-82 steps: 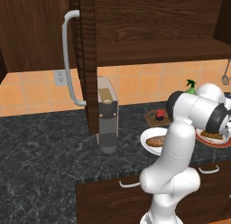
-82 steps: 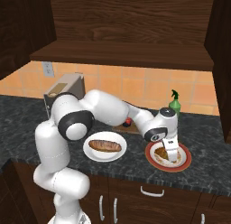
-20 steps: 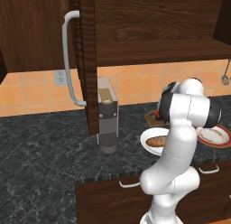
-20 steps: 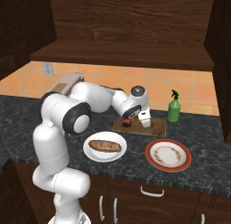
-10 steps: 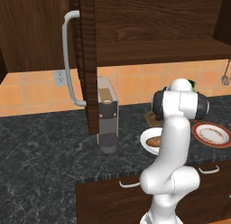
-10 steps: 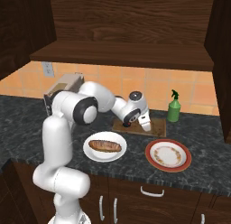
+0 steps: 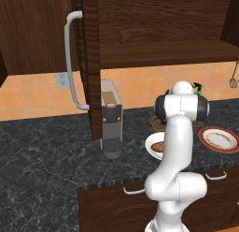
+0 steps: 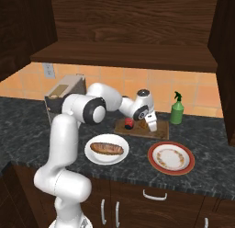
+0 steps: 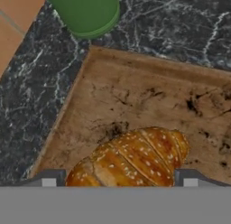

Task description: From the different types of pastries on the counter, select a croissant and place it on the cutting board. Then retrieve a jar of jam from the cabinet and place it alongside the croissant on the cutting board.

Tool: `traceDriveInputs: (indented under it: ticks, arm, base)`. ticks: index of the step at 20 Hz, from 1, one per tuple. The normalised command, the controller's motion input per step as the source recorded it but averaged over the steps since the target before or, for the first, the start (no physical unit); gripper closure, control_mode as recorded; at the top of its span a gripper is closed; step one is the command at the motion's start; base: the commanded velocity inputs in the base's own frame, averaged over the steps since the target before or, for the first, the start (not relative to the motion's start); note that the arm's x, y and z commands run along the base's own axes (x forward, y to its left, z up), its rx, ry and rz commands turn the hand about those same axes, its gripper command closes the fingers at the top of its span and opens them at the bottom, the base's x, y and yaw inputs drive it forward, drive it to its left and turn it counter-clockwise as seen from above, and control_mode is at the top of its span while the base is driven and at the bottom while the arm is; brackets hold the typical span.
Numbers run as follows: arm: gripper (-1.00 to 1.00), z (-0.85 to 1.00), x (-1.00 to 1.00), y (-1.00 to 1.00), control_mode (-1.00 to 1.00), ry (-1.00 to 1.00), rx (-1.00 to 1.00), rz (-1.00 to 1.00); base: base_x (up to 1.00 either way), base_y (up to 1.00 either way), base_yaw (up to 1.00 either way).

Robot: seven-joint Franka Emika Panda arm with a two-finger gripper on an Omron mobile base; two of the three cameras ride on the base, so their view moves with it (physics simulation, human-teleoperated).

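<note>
Even, soft render light; sharp

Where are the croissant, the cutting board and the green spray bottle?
croissant (image 9: 135, 157), hand view, its golden top.
cutting board (image 9: 135, 92), hand view, bare wood.
green spray bottle (image 8: 176, 113), right base view, its body.

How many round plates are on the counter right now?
2: a white plate holding the long dark pastry, and a red-rimmed plate to its right, both in front of the cutting board.

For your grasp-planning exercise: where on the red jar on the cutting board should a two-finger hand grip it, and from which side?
Grip the red jar across its round sides, coming from above. It looks tipped over on the cutting board; the hand and croissant sit close beside it, so a side approach looks cramped.
</note>
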Motion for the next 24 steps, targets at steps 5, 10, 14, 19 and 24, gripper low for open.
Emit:
traceDriveInputs:
  ticks: [5, 10, 14, 19, 24]
  arm:
    - [-1.00, 0.05, 0.02, 0.00, -1.00, 0.11, 0.03, 0.00]
    - [-1.00, 0.38, -0.14, 0.00, -1.00, 0.06, 0.07, 0.00]
    - [-1.00, 0.31, -0.23, 0.00, -1.00, 0.02, 0.04, 0.00]
    - [-1.00, 0.96, -0.21, 0.01, -1.00, 0.02, 0.02, 0.00]
    - [-1.00, 0.66, -0.61, 0.34, -1.00, 0.01, 0.00, 0.00]
  base:
    - [0.00, 0.00, 0.00]
    - [0.00, 0.00, 0.00]
    - [0.00, 0.00, 0.00]
    - [0.00, 0.00, 0.00]
    - [0.00, 0.00, 0.00]
